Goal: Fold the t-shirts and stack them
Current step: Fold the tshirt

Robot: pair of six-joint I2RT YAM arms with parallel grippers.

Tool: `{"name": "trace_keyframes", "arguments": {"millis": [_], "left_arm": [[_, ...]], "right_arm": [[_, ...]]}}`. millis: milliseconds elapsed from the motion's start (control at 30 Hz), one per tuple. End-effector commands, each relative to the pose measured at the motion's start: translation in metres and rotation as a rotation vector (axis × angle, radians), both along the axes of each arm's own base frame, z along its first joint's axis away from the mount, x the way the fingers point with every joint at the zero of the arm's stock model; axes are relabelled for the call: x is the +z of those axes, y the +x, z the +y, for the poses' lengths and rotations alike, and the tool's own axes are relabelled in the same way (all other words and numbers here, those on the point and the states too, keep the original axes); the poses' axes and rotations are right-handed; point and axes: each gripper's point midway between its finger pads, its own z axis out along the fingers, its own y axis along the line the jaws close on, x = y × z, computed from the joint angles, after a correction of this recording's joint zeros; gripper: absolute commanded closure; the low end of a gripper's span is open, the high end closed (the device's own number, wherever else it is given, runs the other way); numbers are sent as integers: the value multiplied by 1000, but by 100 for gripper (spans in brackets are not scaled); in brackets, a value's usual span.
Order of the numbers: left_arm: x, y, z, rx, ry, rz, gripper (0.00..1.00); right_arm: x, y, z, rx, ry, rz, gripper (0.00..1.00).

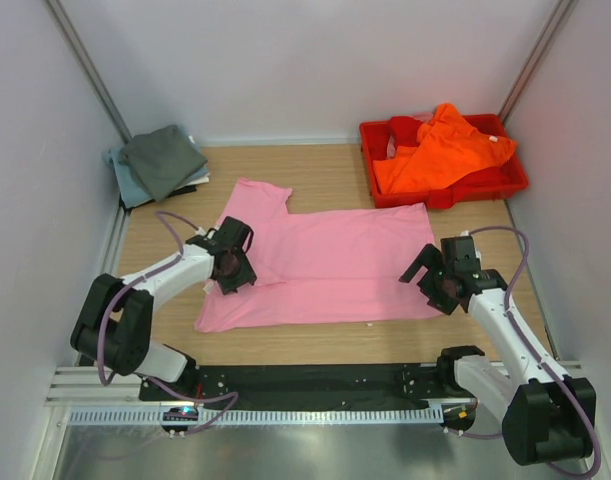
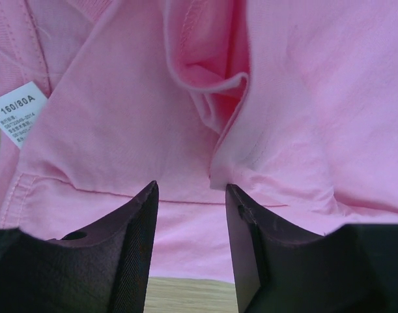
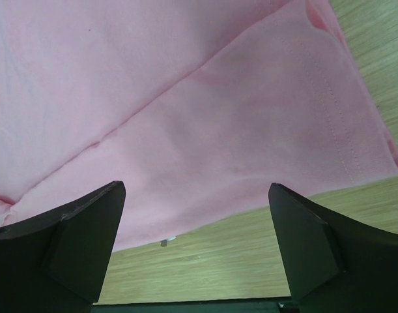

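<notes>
Top external view, from the left: a dark grey t-shirt (image 1: pixel 163 158) lies folded on a pale blue-grey t-shirt (image 1: pixel 125 184) in the far-left corner of the wooden table (image 1: pixel 325 168), one of each, stacked and apart from everything else.

Next I see my left gripper (image 1: pixel 234 270) down on the left end of the single pink t-shirt (image 1: pixel 335 265). On the left wrist view its fingers (image 2: pixel 137 241) stand partway together over a raised ridge of pink cloth. I cannot tell whether they actually pinch it. A white size label (image 2: pixel 16 114) shows off to the side.

The pink shirt lies flat mid-table with its long axis running left to right. One sleeve sticks out toward the far left, and the stitched hem is at the right, so the neck end points left.

My right gripper (image 1: pixel 437 283) sits at the shirt's near-right edge. On the right wrist view its fingers (image 3: pixel 88 235) are spread wide above the hem corner, with bare table between the tips.

Far right, one red tray (image 1: pixel 511 186) holds some red cloth and the one orange t-shirt (image 1: pixel 435 150), crumpled and spilling over the rim. The tray's near-left corner is just beside the pink shirt's far-right corner.

I count more than four shirts in all.
</notes>
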Motion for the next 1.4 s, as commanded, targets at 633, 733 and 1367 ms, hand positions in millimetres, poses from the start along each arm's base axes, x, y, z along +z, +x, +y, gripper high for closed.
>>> {"name": "trace_keyframes", "arguments": {"millis": [633,733,1367], "left_arm": [[22,73,-44,-64,-28,-118,61],[39,96,-51,-80,-12,-152,62],[133,298,-40,-168,-66,-369,44]], "right_arm": [[4,10,2,43,-11,-34,2],[4,11,2,43,-11,-35,2],[55,30,5,114,-24,-165,2]]}}
